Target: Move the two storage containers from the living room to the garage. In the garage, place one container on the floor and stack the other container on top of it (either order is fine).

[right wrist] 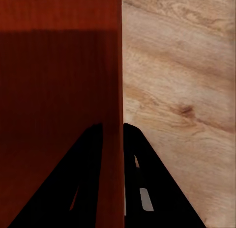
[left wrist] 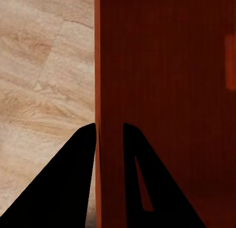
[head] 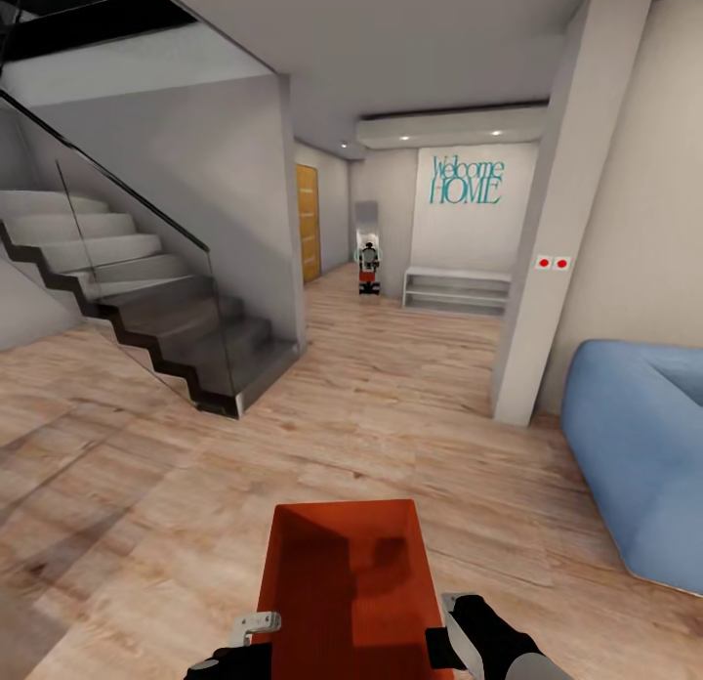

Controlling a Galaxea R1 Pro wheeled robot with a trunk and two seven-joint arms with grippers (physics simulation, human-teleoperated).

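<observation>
One orange-red storage container (head: 347, 587) hangs low in front of me over the living room's wood-plank floor (head: 146, 504), open side up, ribbed bottom showing. My left gripper (head: 256, 625) is shut on its left wall, and the left wrist view shows the gripper (left wrist: 109, 126) straddling that upright wall (left wrist: 98, 66). My right gripper (head: 451, 625) is shut on the right wall; in the right wrist view the gripper (right wrist: 113, 126) clamps the wall's edge (right wrist: 121, 51). The garage is out of view.
A staircase (head: 146, 299) with a glass railing rises at the left. Ahead, a corridor leads past a wooden door (head: 309, 221) to a tall mirror (head: 368, 235) and a white low shelf (head: 457, 289). A white pillar (head: 557, 250) and the blue sofa (head: 635, 455) stand at the right.
</observation>
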